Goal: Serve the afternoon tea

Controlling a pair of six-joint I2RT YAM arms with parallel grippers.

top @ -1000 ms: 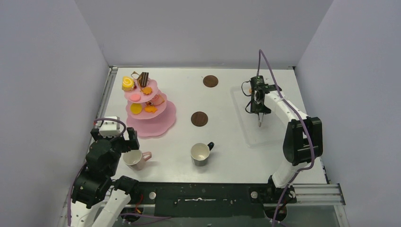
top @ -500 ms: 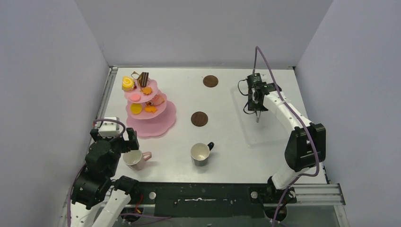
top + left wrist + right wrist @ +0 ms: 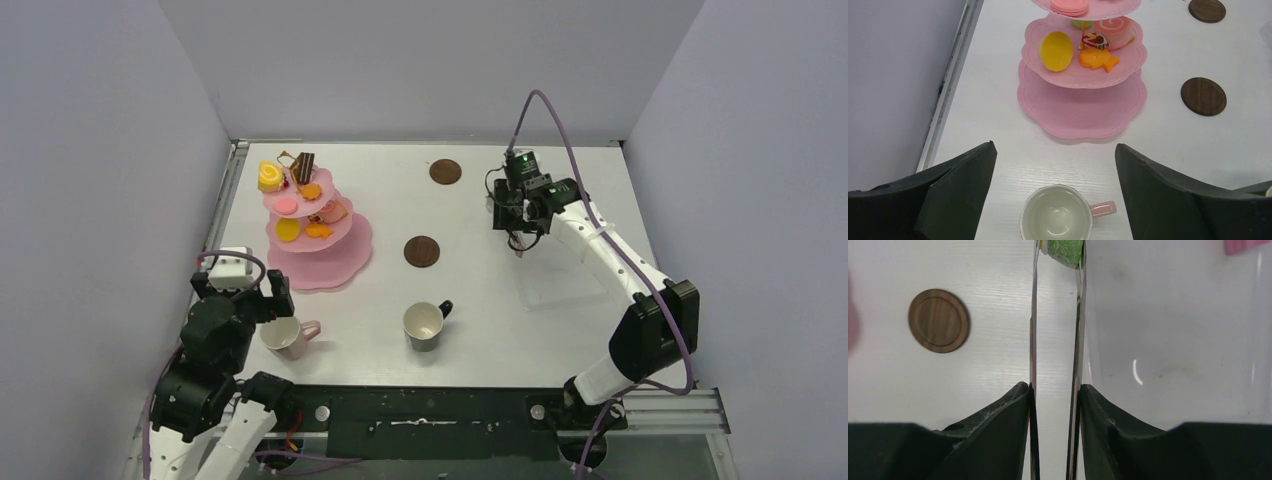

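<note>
The right gripper is closed on the metal tongs, whose tips pinch a green pastry by an edge of the clear tray. The left gripper stands open just by the pink mug, near the near left corner of the table.

So the whole setup sits on a flat white tabletop with a faint wood grain you can only really pick up in the close wrist views. It's boxed in on three sides by plain pale lavender-grey panels: a back wall, a left wall and a right wall, all bare and matte. A silver metal rail runs along the table's left edge. A black strip crosses the near edge, with more silver rails at the near right corner. Lighting is soft and even, with only faint shadows on the white surface.
</note>
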